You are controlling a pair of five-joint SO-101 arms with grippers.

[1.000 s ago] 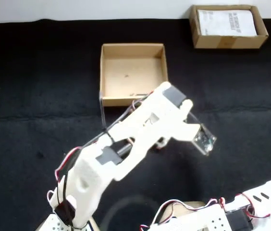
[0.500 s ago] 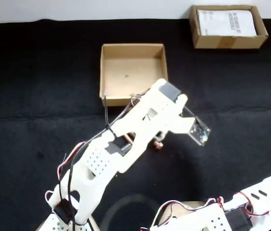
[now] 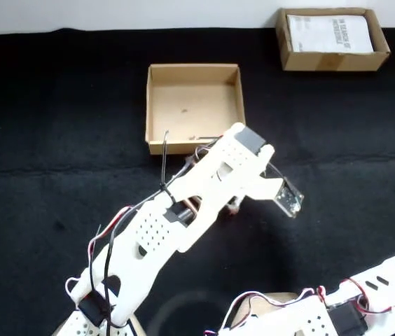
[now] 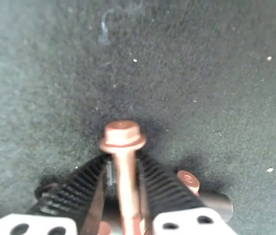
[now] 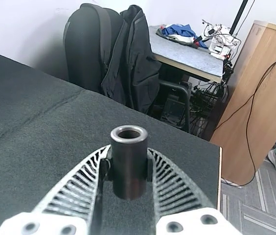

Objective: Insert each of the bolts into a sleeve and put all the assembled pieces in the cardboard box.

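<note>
We are looking into an office-like lab room. A backpack [image 5: 90,44] and a dark jacket [image 5: 128,54] are leaning together beside a cluttered desk [image 5: 189,56]. Cables [image 5: 255,112] are trailing down past a wooden cabinet [image 5: 263,93], and a white wall [image 5: 25,19] is closing the room behind them. Nearer to us, we are seeing a table [image 3: 43,105] covered in black cloth, carrying a white robot arm [image 3: 204,189] and an open box [image 3: 194,105].

Some print is legible: the white sheet [image 3: 330,33] in the far cardboard box [image 3: 332,61], well beyond the left claw [image 4: 122,164], carries the words "IN SEARCH OF INCREDIBLE".
</note>
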